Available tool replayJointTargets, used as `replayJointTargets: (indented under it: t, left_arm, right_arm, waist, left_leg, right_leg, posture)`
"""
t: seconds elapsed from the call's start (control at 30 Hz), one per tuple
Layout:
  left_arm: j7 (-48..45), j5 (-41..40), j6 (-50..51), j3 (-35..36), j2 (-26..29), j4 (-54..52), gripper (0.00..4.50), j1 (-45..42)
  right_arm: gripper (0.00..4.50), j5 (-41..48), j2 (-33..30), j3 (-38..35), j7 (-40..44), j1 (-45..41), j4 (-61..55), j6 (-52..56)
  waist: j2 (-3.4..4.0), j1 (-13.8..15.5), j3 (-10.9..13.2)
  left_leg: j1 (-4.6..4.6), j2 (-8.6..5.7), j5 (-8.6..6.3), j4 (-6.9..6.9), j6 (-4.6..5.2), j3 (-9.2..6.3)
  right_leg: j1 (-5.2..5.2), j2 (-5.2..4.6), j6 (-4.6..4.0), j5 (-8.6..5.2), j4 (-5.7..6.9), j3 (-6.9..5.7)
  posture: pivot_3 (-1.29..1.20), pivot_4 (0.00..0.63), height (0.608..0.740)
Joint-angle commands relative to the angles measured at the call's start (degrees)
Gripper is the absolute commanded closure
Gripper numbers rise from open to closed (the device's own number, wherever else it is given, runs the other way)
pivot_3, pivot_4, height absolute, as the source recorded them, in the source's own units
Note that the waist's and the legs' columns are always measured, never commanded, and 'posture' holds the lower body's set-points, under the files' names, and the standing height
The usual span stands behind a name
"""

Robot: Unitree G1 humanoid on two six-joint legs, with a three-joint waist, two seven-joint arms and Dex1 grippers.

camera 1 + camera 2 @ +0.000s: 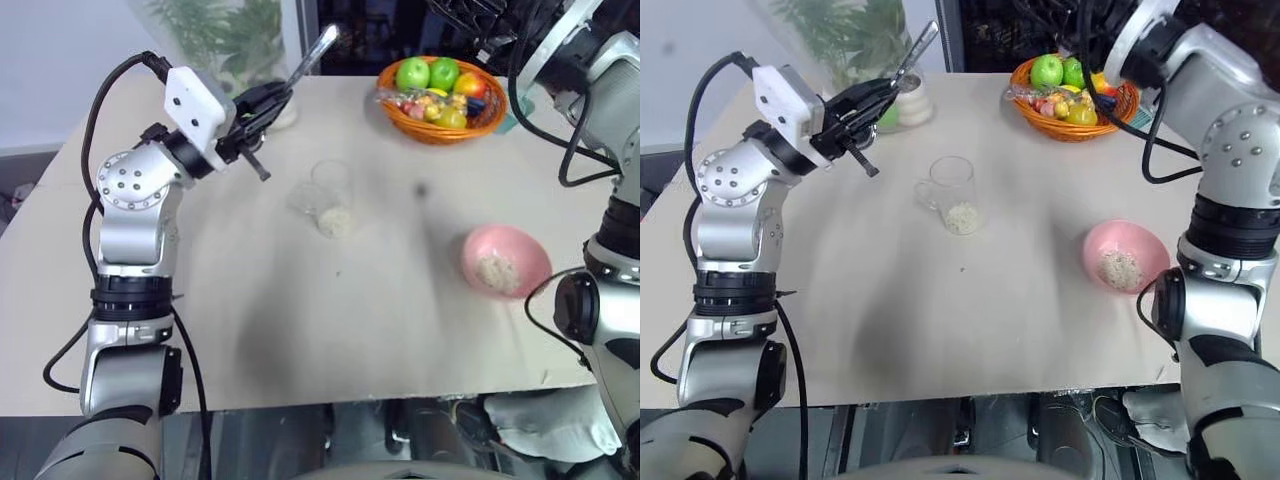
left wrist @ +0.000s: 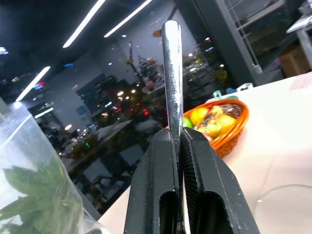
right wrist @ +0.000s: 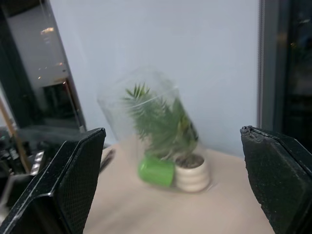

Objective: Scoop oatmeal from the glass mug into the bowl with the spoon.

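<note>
Above the table's [image 1: 870,310] far left part, the left gripper [image 1: 872,100] is clamped on the spoon [image 1: 912,52] by the lower handle, the shaft running up and away toward the far edge. Held high like this, the spoon clears the rim of the glass mug [image 1: 952,193], probably so it can be passed to the right gripper.

The glass mug stands upright near the table's middle, a low layer of oatmeal [image 1: 962,217] at its bottom. The bowl [image 1: 1126,255] sits toward the right edge, well apart from the mug, with a small heap of flakes already inside, so some transfer looks done.

The right gripper [image 3: 173,180] hangs spread wide and empty, raised near the far right corner, facing the vase with green plants [image 3: 156,127]; likely on its way to take the spoon. A fruit basket [image 1: 1072,95] sits at the far edge.
</note>
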Motion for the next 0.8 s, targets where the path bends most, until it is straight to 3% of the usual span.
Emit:
replayJointTargets:
  t: [0.03, 0.8]
  left_arm:
    - [0.9, 0.3, -1.9, 0.3, -0.4, -0.3, 4.48, -1.6]
    - [-3.2, -0.8, -4.0, -5.7, -6.7, -3.1, 4.48, -5.2]
  right_arm:
    - [0.0, 4.0, 1.3, -0.3, -1.2, 2.2, -5.9, 3.9]
    - [0.0, 6.1, 12.3, 2.0, -7.6, 4.4, -7.0, 6.9]
  waist:
    - [0.0, 0.0, 0.0]
    - [0.0, 0.1, 0.0]
  left_leg:
    - [-0.04, 0.0, 0.0, 0.0, 0.0, -0.01]
    - [-0.09, -0.04, -0.01, 0.01, 0.02, -0.07]
  right_leg:
    - [-0.01, 0.0, -0.01, 0.0, -0.01, -0.01]
    - [-0.01, -0.02, 0.03, 0.02, -0.05, -0.08]
  posture:
    - [0.0, 0.15, 0.74]
    - [0.0, 0.15, 0.74]
